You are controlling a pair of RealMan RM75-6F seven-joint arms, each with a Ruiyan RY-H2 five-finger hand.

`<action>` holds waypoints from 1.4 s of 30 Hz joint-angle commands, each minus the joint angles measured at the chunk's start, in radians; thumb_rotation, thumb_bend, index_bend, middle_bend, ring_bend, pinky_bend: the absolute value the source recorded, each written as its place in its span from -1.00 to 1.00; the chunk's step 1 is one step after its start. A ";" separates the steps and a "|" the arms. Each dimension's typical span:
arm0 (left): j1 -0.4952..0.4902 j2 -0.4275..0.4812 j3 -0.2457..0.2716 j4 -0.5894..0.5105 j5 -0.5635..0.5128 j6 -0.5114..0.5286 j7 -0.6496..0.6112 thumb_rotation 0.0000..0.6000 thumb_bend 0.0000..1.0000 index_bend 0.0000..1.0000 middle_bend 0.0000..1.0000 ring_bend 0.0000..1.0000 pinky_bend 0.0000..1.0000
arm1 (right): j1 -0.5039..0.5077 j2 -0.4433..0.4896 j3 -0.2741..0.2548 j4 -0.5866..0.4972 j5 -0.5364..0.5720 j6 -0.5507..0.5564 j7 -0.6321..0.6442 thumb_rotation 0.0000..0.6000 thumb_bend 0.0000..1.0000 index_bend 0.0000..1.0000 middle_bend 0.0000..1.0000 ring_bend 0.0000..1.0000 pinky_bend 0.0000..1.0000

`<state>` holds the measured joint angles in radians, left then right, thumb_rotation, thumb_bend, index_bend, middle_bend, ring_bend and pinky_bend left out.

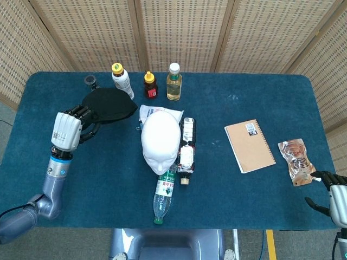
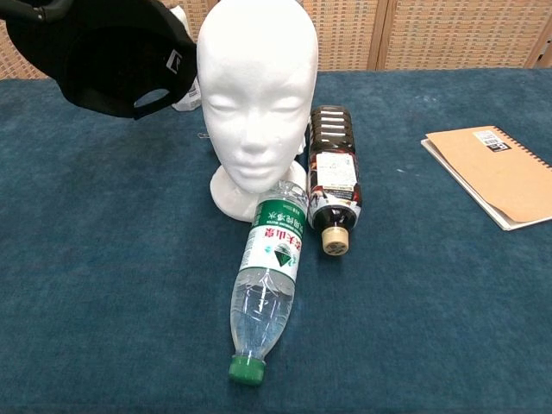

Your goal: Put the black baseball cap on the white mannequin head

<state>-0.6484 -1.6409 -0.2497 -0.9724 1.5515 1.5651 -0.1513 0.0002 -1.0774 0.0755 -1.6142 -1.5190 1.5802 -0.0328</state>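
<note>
The black baseball cap (image 1: 110, 104) hangs in the air left of the white mannequin head (image 1: 160, 140), held up off the table by my left hand (image 1: 67, 130), which grips its near edge. In the chest view the cap (image 2: 103, 53) fills the top left corner, its opening tilted down, while the mannequin head (image 2: 256, 86) stands upright at centre, facing the camera. My left hand itself is almost out of that frame. My right hand (image 1: 335, 196) hovers above the table's front right corner with its fingers apart, holding nothing.
A clear water bottle (image 2: 268, 276) lies in front of the mannequin head and a dark bottle to the right of it. Three bottles (image 1: 148, 82) stand at the back. A brown notebook (image 1: 250, 145) and a snack pouch (image 1: 295, 160) lie on the right of the blue table (image 1: 227, 184).
</note>
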 commanded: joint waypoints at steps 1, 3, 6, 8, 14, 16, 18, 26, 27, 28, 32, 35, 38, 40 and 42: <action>-0.027 0.024 -0.019 -0.042 0.012 0.004 0.030 1.00 0.53 0.75 0.17 -0.01 0.58 | 0.000 0.000 0.000 0.001 0.000 0.000 0.001 1.00 -0.82 -0.32 -0.24 -0.18 -0.32; -0.038 0.033 -0.027 -0.062 0.014 0.000 0.038 1.00 0.53 0.75 0.17 -0.01 0.58 | 0.000 0.000 0.000 0.002 -0.001 0.000 0.002 1.00 -0.82 -0.32 -0.24 -0.18 -0.32; -0.055 0.043 -0.036 -0.088 0.022 0.000 0.054 1.00 0.53 0.75 0.17 -0.01 0.58 | 0.000 -0.002 -0.001 0.003 0.000 0.000 0.002 1.00 -0.82 -0.32 -0.24 -0.18 -0.32; -0.073 0.048 -0.047 -0.110 0.031 0.004 0.068 1.00 0.53 0.75 0.17 -0.01 0.58 | 0.000 -0.003 -0.001 0.005 0.001 -0.001 0.003 1.00 -0.82 -0.32 -0.24 -0.18 -0.32; -0.124 0.057 -0.076 -0.162 0.043 -0.009 0.107 1.00 0.53 0.75 0.17 -0.01 0.58 | 0.001 -0.003 -0.001 0.007 0.001 -0.004 0.007 1.00 -0.82 -0.32 -0.24 -0.18 -0.32; -0.145 0.056 -0.082 -0.177 0.052 -0.017 0.118 1.00 0.53 0.75 0.17 -0.01 0.58 | 0.000 -0.004 -0.001 0.009 0.001 -0.003 0.008 1.00 -0.82 -0.32 -0.24 -0.18 -0.32; -0.167 0.051 -0.089 -0.187 0.059 -0.025 0.132 1.00 0.53 0.75 0.17 -0.01 0.58 | 0.000 -0.005 -0.002 0.011 0.000 -0.002 0.010 1.00 -0.82 -0.32 -0.24 -0.18 -0.32; -0.246 0.030 -0.090 -0.212 0.101 -0.058 0.196 1.00 0.53 0.75 0.18 -0.01 0.58 | -0.007 -0.002 0.000 0.018 0.002 0.009 0.023 1.00 -0.82 -0.32 -0.24 -0.17 -0.32; -0.252 0.029 -0.089 -0.216 0.107 -0.060 0.206 1.00 0.53 0.75 0.18 -0.01 0.58 | -0.008 -0.002 0.000 0.019 0.001 0.011 0.025 1.00 -0.82 -0.32 -0.24 -0.17 -0.32; -0.255 0.029 -0.087 -0.220 0.110 -0.061 0.212 1.00 0.53 0.75 0.18 -0.01 0.58 | -0.009 -0.002 0.000 0.021 0.001 0.012 0.027 1.00 -0.82 -0.32 -0.24 -0.17 -0.32; -0.266 0.030 -0.067 -0.242 0.133 -0.065 0.237 1.00 0.53 0.75 0.18 -0.01 0.58 | -0.011 -0.003 0.000 0.028 0.003 0.013 0.037 1.00 -0.82 -0.32 -0.23 -0.17 -0.32; -0.264 0.031 -0.049 -0.257 0.150 -0.058 0.254 1.00 0.53 0.75 0.18 -0.01 0.58 | -0.013 -0.003 0.000 0.032 0.002 0.016 0.042 1.00 -0.82 -0.32 -0.24 -0.17 -0.32; -0.255 0.039 -0.029 -0.281 0.174 -0.040 0.270 1.00 0.53 0.75 0.18 -0.01 0.58 | -0.015 -0.004 -0.001 0.036 0.002 0.018 0.048 1.00 -0.82 -0.32 -0.24 -0.17 -0.32; -0.246 0.051 -0.016 -0.301 0.191 -0.028 0.285 1.00 0.53 0.75 0.18 -0.01 0.58 | -0.015 -0.006 0.000 0.039 0.002 0.018 0.051 1.00 -0.82 -0.32 -0.24 -0.17 -0.32; -0.238 0.062 -0.007 -0.316 0.203 -0.019 0.298 1.00 0.52 0.75 0.18 -0.01 0.58 | -0.015 -0.007 0.000 0.041 0.002 0.018 0.054 1.00 -0.82 -0.32 -0.24 -0.17 -0.32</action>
<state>-0.8915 -1.5853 -0.2629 -1.2813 1.7488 1.5402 0.1404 -0.0149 -1.0838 0.0751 -1.5732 -1.5168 1.5979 0.0213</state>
